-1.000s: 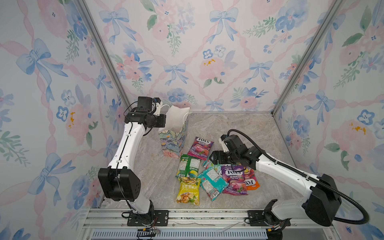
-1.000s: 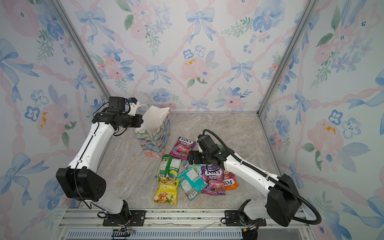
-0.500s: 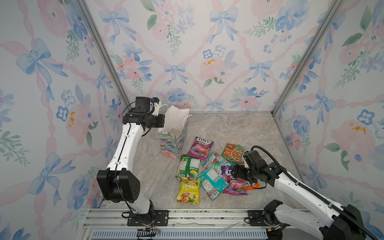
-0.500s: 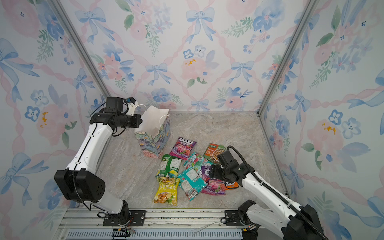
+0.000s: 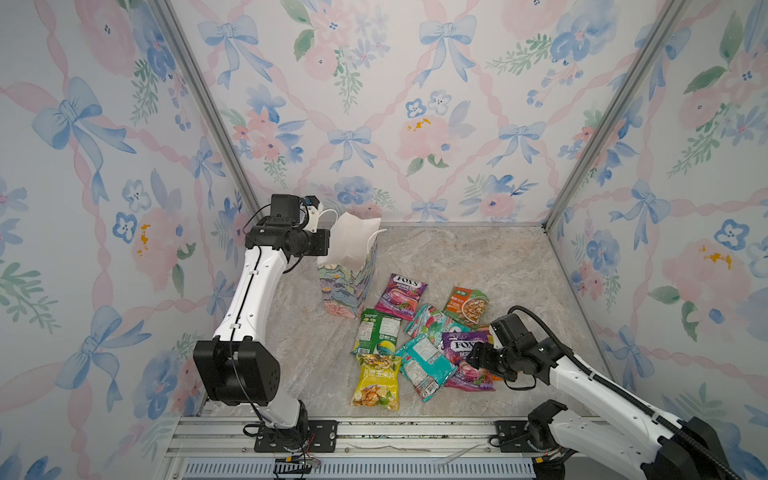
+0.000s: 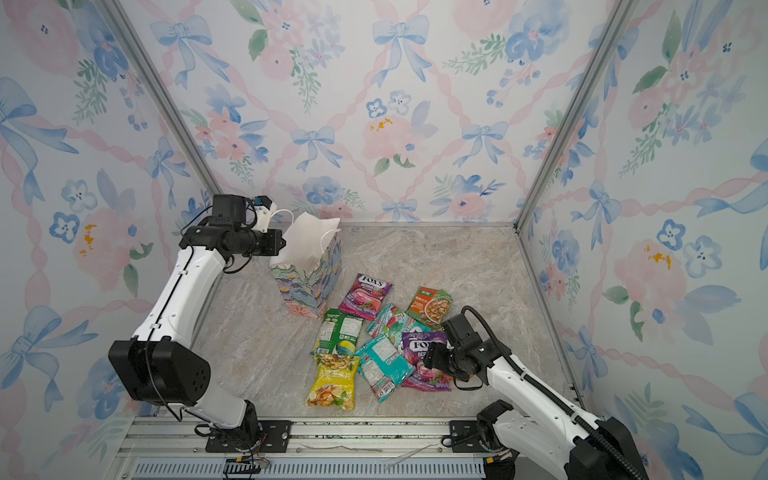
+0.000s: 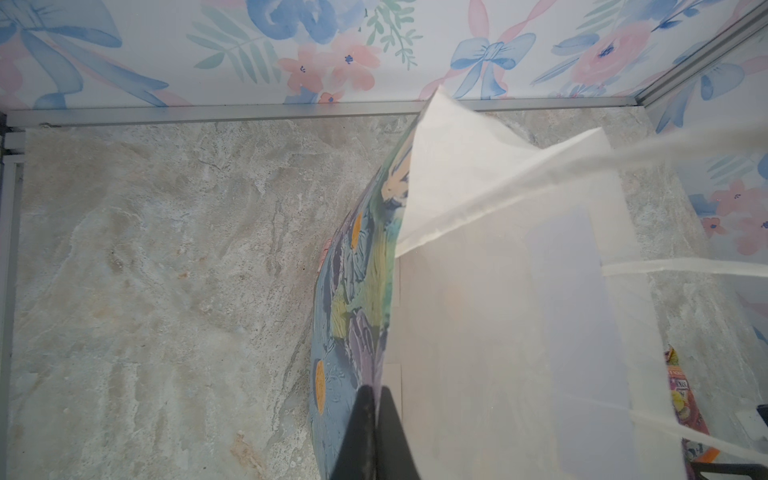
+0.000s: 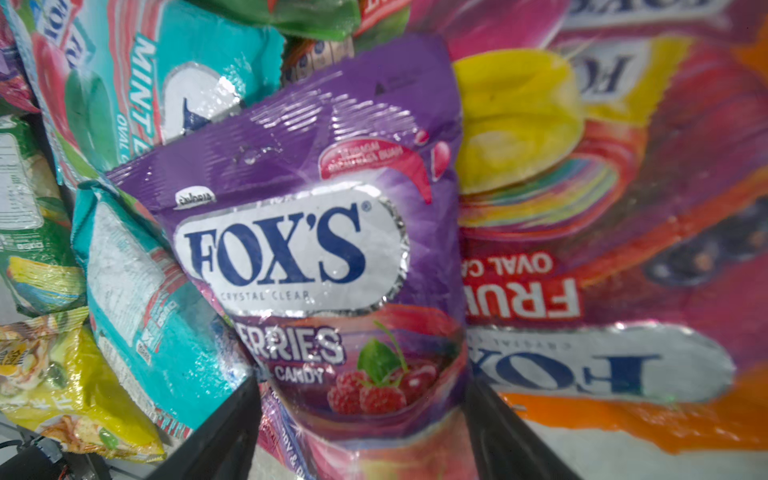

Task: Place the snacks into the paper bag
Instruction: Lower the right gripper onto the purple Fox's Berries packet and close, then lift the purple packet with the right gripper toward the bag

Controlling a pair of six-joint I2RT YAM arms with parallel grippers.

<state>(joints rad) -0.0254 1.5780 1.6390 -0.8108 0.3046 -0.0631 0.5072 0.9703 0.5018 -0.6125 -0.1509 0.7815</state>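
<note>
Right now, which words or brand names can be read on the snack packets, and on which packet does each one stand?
"FOX'S", "CRYSTAL CLEAR", "ERRIES", "CANDY": purple berry packet, right wrist view.
"MINT", "OVAL": teal packet.
"FOX'S", "OVAL", "FRU", upside down: orange fruit packet.
"FOX'S", "BERRIES": second purple packet, near the paper bag.
Too small to read: print on the green packet, yellow chip packet, nut packet.

Left arm [image 5: 266,282]: white links, black joints, thin black cable [image 5: 246,291] behind the left pincer [image 7: 376,392].
Right arm [image 5: 598,386]: white links, ribbed black hose [image 5: 536,319] behind the right pincer [image 8: 361,386].
Fingers [image 8: 216,436]: black, tapered.
Shoulder [image 5: 237,370]: black box, small holes.
</note>
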